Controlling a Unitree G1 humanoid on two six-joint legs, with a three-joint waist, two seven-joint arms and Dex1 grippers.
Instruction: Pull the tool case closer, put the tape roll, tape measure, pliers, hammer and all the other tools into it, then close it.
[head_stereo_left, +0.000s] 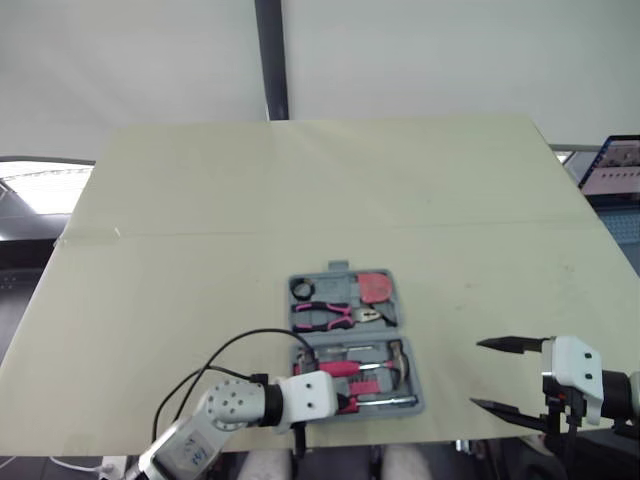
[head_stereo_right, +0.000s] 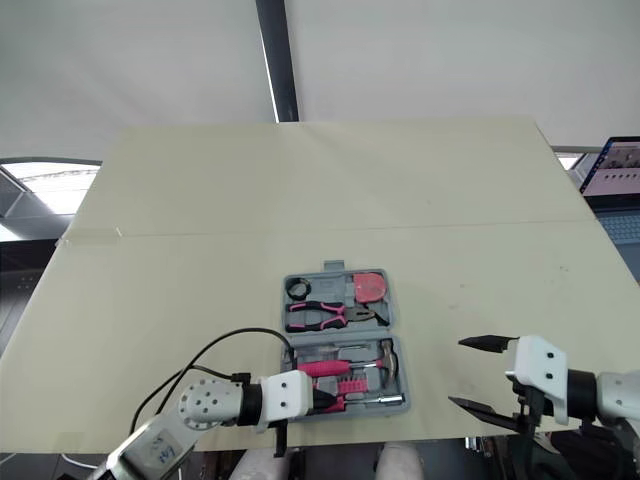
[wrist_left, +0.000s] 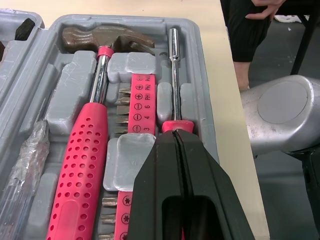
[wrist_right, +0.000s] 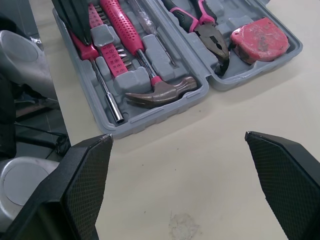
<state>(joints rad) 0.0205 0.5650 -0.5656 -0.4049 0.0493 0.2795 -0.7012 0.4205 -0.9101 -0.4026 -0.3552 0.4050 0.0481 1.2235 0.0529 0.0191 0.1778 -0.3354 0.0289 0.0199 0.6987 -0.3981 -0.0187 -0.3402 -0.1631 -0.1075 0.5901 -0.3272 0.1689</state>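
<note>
The grey tool case (head_stereo_left: 419, 396) lies open near the table's front edge. Its far half holds a black tape roll (head_stereo_left: 302, 288), pink-handled pliers (head_stereo_left: 335, 315) and a pink tape measure (head_stereo_left: 375, 287). In the near half lie the pink-handled hammer (wrist_left: 82, 160), a pink bit holder (wrist_left: 141, 105) and a driver with a steel shaft (wrist_left: 173, 75). My left gripper (wrist_left: 176, 134) is shut, its tips over the driver's pink handle at the case's near-left. My right gripper (head_stereo_left: 477, 373) stands open over bare table to the right of the case, apart from it.
The table's front edge runs just below the case and both grippers. A laptop (head_stereo_left: 615, 165) sits off the table's right side. A black pole (head_stereo_left: 270, 60) rises behind the table. A person's hand (wrist_left: 272, 7) shows beyond the table edge.
</note>
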